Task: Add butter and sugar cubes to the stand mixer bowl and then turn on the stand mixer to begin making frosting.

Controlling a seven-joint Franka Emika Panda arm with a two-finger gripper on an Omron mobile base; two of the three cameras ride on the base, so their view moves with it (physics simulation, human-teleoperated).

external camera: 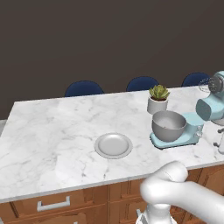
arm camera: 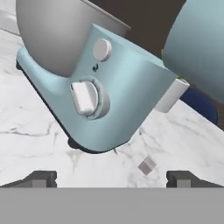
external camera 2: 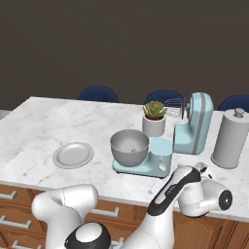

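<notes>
The light blue stand mixer (external camera 2: 195, 124) stands on the marble counter with its head tilted back. Its white control knob (arm camera: 87, 98) and a round white button (arm camera: 102, 49) sit on the side of the blue base (arm camera: 122, 100). The grey stand mixer bowl (external camera 2: 129, 146) rests on that base (external camera: 168, 124). A tiny pale speck lies inside the bowl, too small to name. Butter is out of view. My gripper (arm camera: 111, 177) is open, low over the counter, facing the knob a short way off with nothing between its fingertips (arm camera: 41, 177).
A shallow grey plate (external camera: 113, 145) lies left of the mixer. Behind the bowl is a white plant pot (external camera 2: 154, 121), and a grey canister (external camera 2: 231, 138) stands right of the mixer. A small pale square (arm camera: 146, 165) lies on the marble counter (external camera: 52, 131). Blue chairs (external camera: 84, 88) line the far side.
</notes>
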